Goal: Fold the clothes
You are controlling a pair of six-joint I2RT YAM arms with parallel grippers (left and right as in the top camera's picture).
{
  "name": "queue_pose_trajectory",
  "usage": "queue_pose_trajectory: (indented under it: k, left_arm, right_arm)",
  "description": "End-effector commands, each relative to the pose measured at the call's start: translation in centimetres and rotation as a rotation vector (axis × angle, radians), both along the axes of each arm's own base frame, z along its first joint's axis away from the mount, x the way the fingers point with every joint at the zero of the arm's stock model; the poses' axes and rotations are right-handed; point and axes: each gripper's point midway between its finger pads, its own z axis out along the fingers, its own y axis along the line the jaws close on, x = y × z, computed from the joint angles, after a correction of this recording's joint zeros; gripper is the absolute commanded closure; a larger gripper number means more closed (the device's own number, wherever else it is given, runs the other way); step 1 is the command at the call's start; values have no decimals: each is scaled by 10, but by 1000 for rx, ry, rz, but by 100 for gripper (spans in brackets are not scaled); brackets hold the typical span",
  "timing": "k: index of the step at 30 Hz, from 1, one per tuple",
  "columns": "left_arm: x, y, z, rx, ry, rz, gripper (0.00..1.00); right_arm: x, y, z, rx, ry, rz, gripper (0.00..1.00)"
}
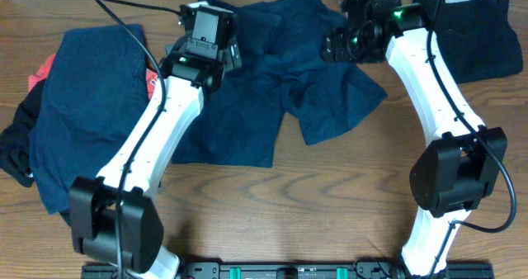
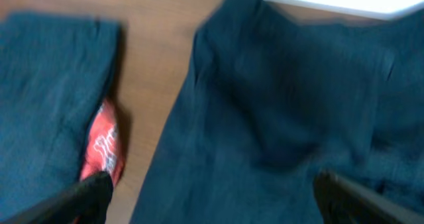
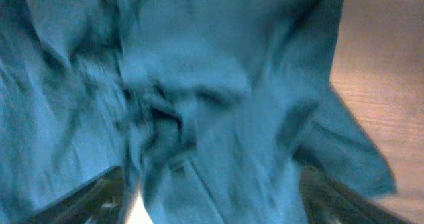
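A pair of dark navy shorts (image 1: 272, 89) lies spread and rumpled in the middle of the table. My left gripper (image 1: 205, 54) is open above its left part. In the left wrist view its fingers (image 2: 212, 201) stand wide apart over the shorts (image 2: 278, 105). My right gripper (image 1: 351, 44) is open over the shorts' upper right part. In the right wrist view bunched navy fabric (image 3: 199, 105) lies between its spread fingers (image 3: 212, 204). A pile at the left holds a navy garment (image 1: 91, 97), a red-orange one with white print (image 2: 103, 144) and a black one (image 1: 16, 147).
A dark garment (image 1: 478, 35) lies flat at the back right. Bare wood table (image 1: 330, 196) runs along the front, and a strip (image 2: 149, 71) shows between the left pile and the shorts. The table's far edge is just behind the shorts.
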Motion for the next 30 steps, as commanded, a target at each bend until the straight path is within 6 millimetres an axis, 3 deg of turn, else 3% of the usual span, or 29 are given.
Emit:
queue_pose_trajectory:
  k: [1,3,8,10,13,17,22,30]
  left_arm:
    - [-15,0,11,-9,30,-25,0]
    - [-27,4,9,3,72,-25,4]
    - [-47,10,-3,33,170,-23,16]
    - [-51,11,-6,38,186,-23,30]
    - [-51,11,-6,38,187,-24,43]
    - [-52,12,-7,41,195,-23,53]
    - [-53,12,-7,41,197,-23,53]
    - [-53,12,-7,41,198,-23,53]
  right_arm:
    - [-19,5,-23,-32,73,59,46]
    - [-27,6,-39,-52,103,64,56]
    - [-36,1,-80,-67,141,-8,56]
    - [-38,0,-95,-61,140,-26,59]
    - [-39,-3,-112,-67,128,-38,66]
    - [-43,-12,-136,-91,115,-95,79]
    - [-49,-27,-155,-128,113,-163,91]
    - [-61,-69,-170,-201,162,-333,95]
